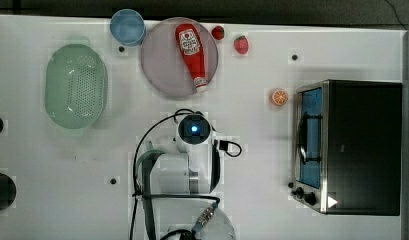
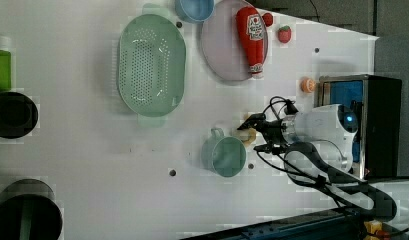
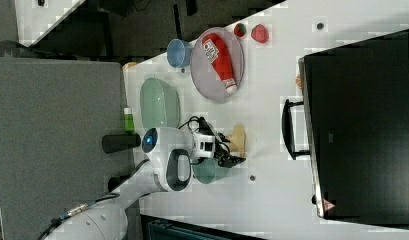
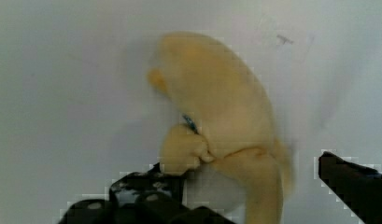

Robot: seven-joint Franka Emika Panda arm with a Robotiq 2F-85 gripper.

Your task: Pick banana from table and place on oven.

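This looks like a robot lab set up as a play kitchen. The white table [image 1: 252, 150] has dark screw holes in it, like a mounting bench, and a robot arm [image 1: 172, 172] with loose cables stands on it. Around it are kitchen props: an oven [image 1: 352, 145], a ketchup bottle [image 1: 192, 50] on a plate [image 1: 159, 65], a green colander [image 1: 76, 85], a blue cup [image 1: 127, 26], and toy strawberries [image 1: 241, 44]. A grey partition [image 3: 57, 140] stands beside the table.

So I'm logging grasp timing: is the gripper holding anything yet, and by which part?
Nothing held yet. The gripper is open, fingers either side of the banana on the table.
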